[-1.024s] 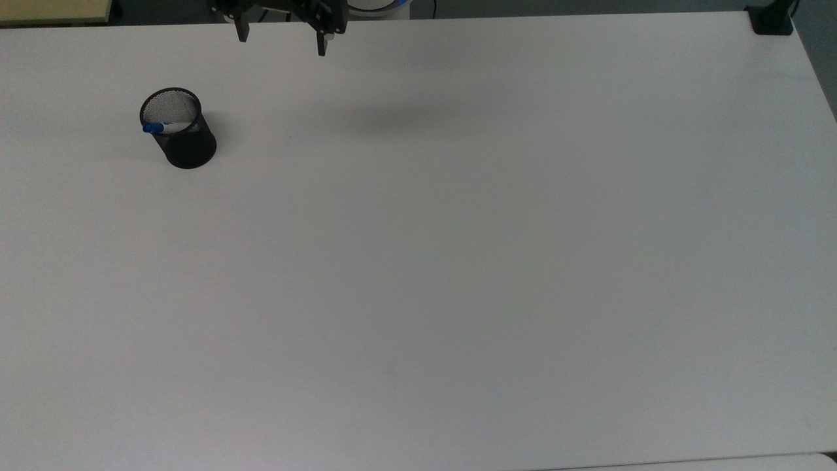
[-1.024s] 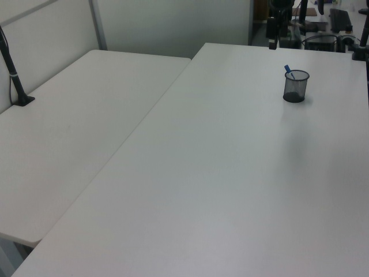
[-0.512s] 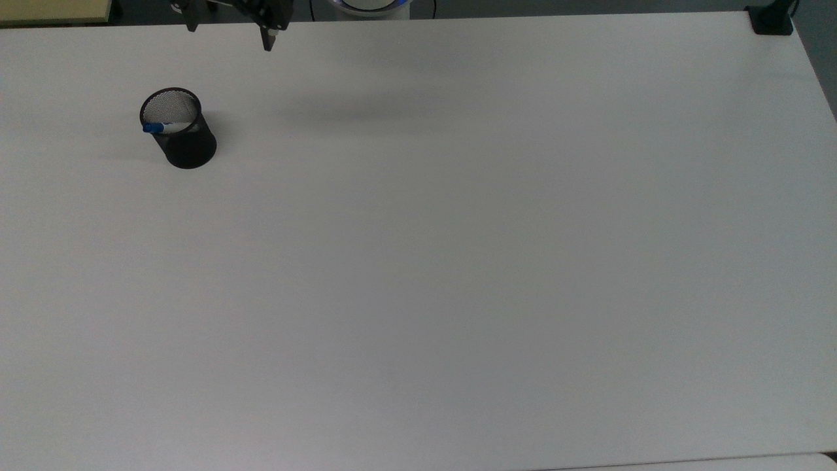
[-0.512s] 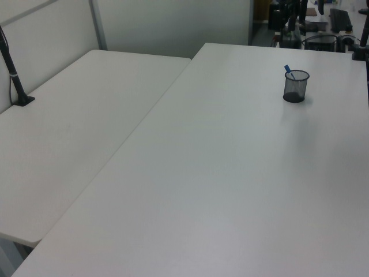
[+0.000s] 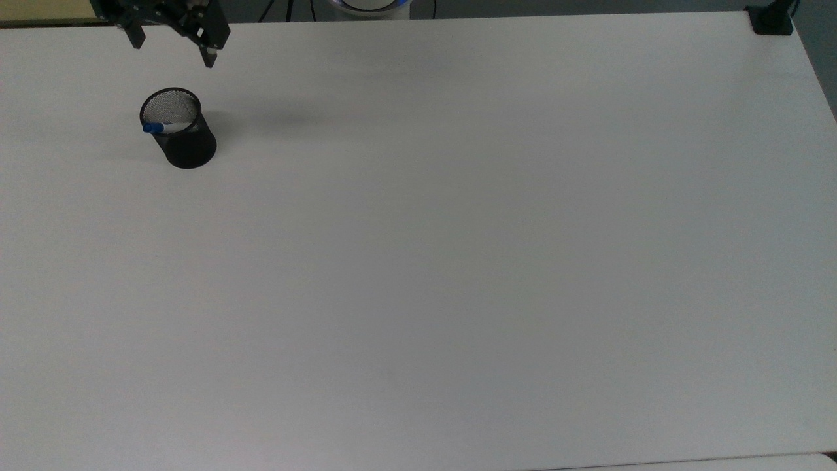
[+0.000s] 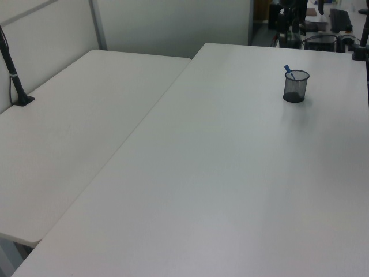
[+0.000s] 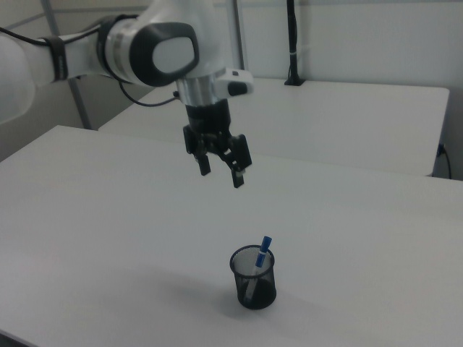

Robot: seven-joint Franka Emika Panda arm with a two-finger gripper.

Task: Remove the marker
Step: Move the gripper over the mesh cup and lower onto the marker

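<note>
So the marker (image 7: pixel 257 264) is sitting inside the black mesh cup (image 7: pixel 254 279), leaning against the rim with its blue cap poking up over the edge. In the right view you can see the white barrel through the mesh, slanting down toward the bottom of the cup. In the top view the marker (image 5: pixel 159 127) lies across the cup's opening with the blue cap at the top view's left, resting on the rim of the cup (image 5: pixel 178 128). In the left view the cup (image 6: pixel 295 86) is at the far right of the table, with the blue cap (image 6: pixel 287 69) sticking out at the top.

The end effector (image 7: pixel 220 173) hangs in the air above the table (image 7: pixel 108 238), well apart from the cup and holding nothing. Its two fingers are spread wide, pointing down. In the right view it's up and to the right view's left of the cup, on the end of the white arm (image 7: pixel 137 50) that reaches in from the right view's left. In the top view the end effector (image 5: pixel 174 55) is near the far edge of the table, just past the cup, roughly in line with it.

The table (image 5: pixel 458 261) is plain white. A second white table (image 6: pixel 63 127) butts up against it on the left view's left, with a black post (image 6: pixel 14 81) clamped at its edge.
</note>
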